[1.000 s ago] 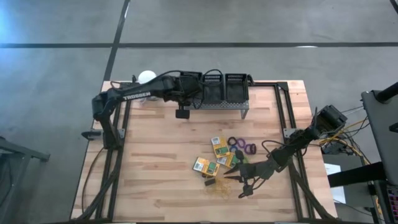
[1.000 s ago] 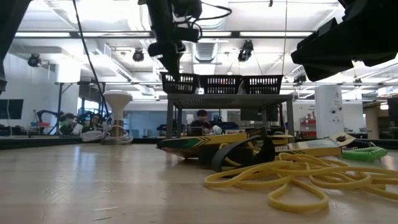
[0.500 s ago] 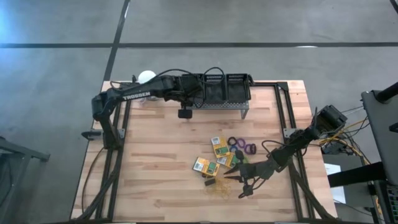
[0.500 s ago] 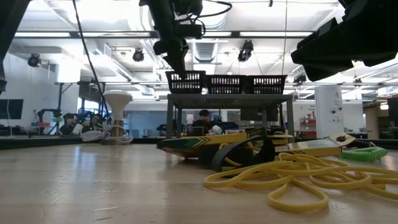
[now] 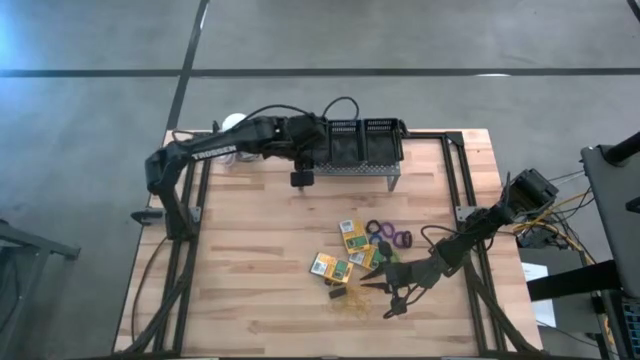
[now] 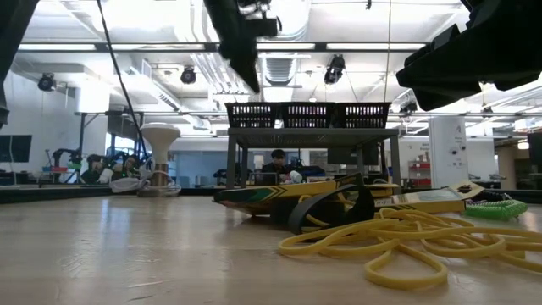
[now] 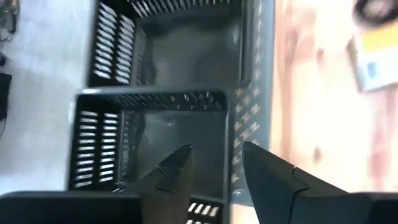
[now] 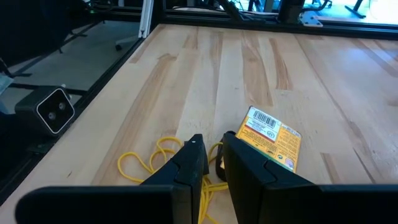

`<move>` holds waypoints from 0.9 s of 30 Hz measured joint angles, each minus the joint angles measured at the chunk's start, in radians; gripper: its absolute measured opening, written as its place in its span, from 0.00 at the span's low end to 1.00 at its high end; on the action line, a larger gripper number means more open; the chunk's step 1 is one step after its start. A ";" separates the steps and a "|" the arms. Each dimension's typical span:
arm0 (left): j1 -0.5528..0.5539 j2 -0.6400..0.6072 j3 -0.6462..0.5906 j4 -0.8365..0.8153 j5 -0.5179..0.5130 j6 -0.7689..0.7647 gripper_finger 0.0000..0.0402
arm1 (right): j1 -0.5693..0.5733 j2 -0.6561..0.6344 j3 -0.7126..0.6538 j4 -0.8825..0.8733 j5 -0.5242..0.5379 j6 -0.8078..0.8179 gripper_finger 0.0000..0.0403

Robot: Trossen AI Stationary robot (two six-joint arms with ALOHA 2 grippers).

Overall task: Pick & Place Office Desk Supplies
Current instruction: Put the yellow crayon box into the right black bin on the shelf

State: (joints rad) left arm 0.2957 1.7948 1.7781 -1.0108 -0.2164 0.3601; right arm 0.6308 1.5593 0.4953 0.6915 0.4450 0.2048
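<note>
Over the last second the left tool (image 5: 301,180) had crept from the desk's open boards toward the grey perforated stand (image 5: 362,145) at the far edge, and the baskets on top had shifted a little rightward with it. In the left wrist view its two fingers stood slightly spread and empty, hanging just over a basket's near rim. My reading is that a basket there had just been nudged into place, and most of the sorting was still to do.

Nearest the front edge, the yellow rubber bands (image 5: 350,301) lay in a loose tangle, with no clear axis. The right tool (image 5: 392,296) rested low just beside them, its fingers nearly pressed together and gripping nothing that could be seen.

A little farther in sat three flat crayon boxes (image 5: 351,235). The one seen from the right wrist (image 8: 269,144) lay flat, its long axis slanting away across the boards. Beyond them lay the small purple and dark rings (image 5: 391,235), in a short row.
</note>
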 joint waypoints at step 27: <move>-0.816 -0.127 -0.979 1.387 -0.264 -0.429 0.34 | 0.003 0.077 0.013 -0.001 0.135 0.098 0.14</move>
State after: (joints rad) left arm -0.5207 1.6674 0.7991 0.3766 -0.4808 -0.0689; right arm 0.6342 1.6367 0.5087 0.6903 0.5800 0.3026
